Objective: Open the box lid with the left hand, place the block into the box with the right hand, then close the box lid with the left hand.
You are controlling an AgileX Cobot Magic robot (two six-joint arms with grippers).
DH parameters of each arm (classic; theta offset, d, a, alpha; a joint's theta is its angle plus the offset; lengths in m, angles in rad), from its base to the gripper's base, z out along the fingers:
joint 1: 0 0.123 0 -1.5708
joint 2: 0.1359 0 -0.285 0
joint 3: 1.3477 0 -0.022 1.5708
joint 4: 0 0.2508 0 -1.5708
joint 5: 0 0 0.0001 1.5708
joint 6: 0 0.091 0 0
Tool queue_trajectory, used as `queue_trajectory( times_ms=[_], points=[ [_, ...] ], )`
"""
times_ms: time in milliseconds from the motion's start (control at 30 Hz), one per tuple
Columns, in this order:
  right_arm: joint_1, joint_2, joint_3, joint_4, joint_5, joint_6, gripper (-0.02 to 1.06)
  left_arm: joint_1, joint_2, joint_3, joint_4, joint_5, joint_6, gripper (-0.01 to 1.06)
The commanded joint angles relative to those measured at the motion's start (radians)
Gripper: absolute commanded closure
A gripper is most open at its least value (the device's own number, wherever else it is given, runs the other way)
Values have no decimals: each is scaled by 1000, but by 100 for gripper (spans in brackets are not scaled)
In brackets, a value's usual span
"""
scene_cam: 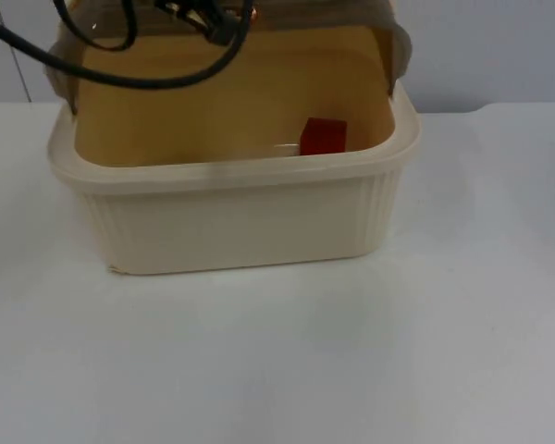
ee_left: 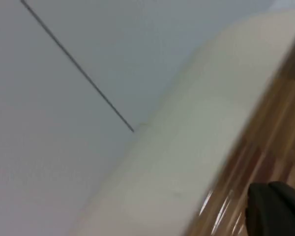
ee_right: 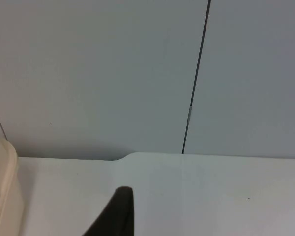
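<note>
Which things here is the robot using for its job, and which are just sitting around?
For the job:
- box, open, cream
- lid, raised behind the box
- red block, inside the box
- left gripper, by the lid's plastic underside
- right gripper, waiting over the table

Just there:
- white table
- grey wall

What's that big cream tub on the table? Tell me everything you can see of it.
The box is a cream, plastic-looking tub with rounded corners, a thick rolled rim and fine vertical ribs on its walls. It stands upright on the white table, near the grey wall. Its lid is raised at the back, showing a yellowish-tan inner face. Inside, by the front wall toward the right, lies a small red block. The left wrist view shows a pale rim and a ribbed brown plastic surface close up.
</note>
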Motion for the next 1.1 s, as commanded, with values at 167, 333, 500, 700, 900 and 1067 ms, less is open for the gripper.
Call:
queue_trajectory(
  times_ms=[167, 333, 500, 700, 900, 1067],
  points=[
    [0, -4, 6, -7, -21, 20, -1, -57, -5, 117, 12, 81, 53, 105],
    [0, -4, 6, -7, -21, 20, -1, -94, -6, 186, 12, 117, 55, 105],
    [0, -4, 6, -7, -19, 20, -1, -130, -6, 241, 12, 170, 57, 105],
    [0, -4, 6, -7, -19, 20, -1, -167, -62, 275, 12, 171, 42, 105],
    [0, -4, 6, -7, -19, 20, -1, -170, -210, 275, 12, 203, -94, 105],
    [0, -4, 6, -1, -21, 20, -1, -168, -313, 275, -64, 289, -110, 105]
  ],
)
